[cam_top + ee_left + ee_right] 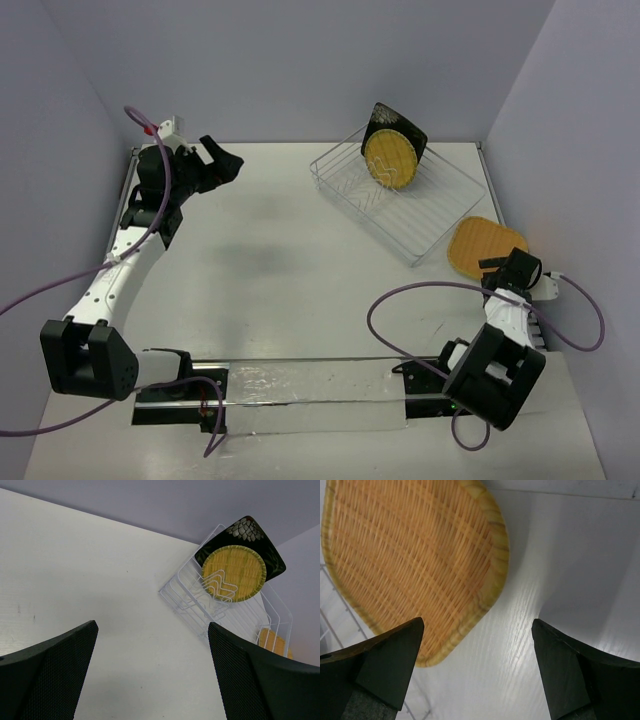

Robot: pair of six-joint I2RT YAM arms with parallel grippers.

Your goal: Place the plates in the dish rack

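white tabletop (pixel 300 300) holds the flat orange-tan woven plate (pixel 480 245) at 10 o'clock of the right gripper (pixel 510 268), the nearer one, its jaws spread and empty.

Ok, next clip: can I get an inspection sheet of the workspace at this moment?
Surface: white table, bare in the middle.
Job's things: silver-white wire dish rack at far right; square black flowered plate and round yellow woven plate stand in it; orange-tan woven plate lies flat on the table beside the rack.
Clutter: nothing seen.
Grippers: left gripper open, empty, at far left; right gripper open at the orange-tan plate's edge, not gripping it.
Cables: purple cables loop from both arms.
Surroundings: plain pale walls on three sides.
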